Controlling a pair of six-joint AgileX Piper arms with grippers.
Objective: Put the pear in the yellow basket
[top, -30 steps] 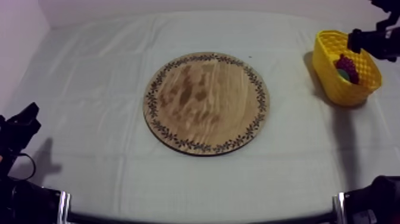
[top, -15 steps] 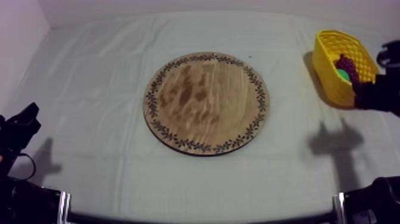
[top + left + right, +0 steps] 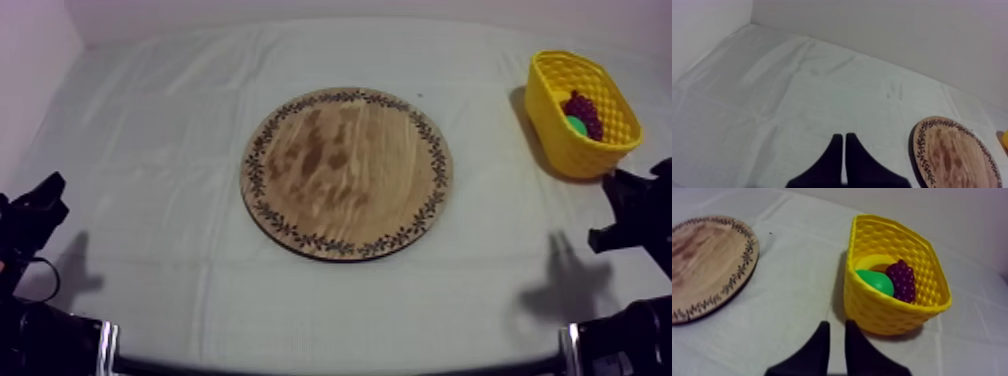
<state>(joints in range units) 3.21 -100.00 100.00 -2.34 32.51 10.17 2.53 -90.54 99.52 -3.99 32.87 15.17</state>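
Over the table (image 3: 150,130), from the top view, you see the round wooden board (image 3: 347,172) in the middle with nothing on it. The yellow basket (image 3: 575,155) stands at the far right. The pear (image 3: 576,126) is a bit of green inside the basket, touching the bunch of grapes (image 3: 584,108). Your right gripper (image 3: 620,210) sits at the right edge, near the basket but apart from it. Your left gripper (image 3: 45,195) sits low at the left, well apart from the board. From the left wrist view, the left fingers (image 3: 834,155) lie tight together in a thin wedge over bare table, with the board off to their right. From the right wrist view, the right fingers (image 3: 821,343) are a little way apart with nothing between them, just in front of the basket. Inside it, the pear lies against the near wall with the grapes touching its right side, so I think the job is done. The pear looks smooth and shiny, so I guess it is light, hard and a bit slippery. If you need to lift it, squeeze its fat round belly gently. You can read no words, brands or labels anywhere; the board's rim has just a leaf pattern.
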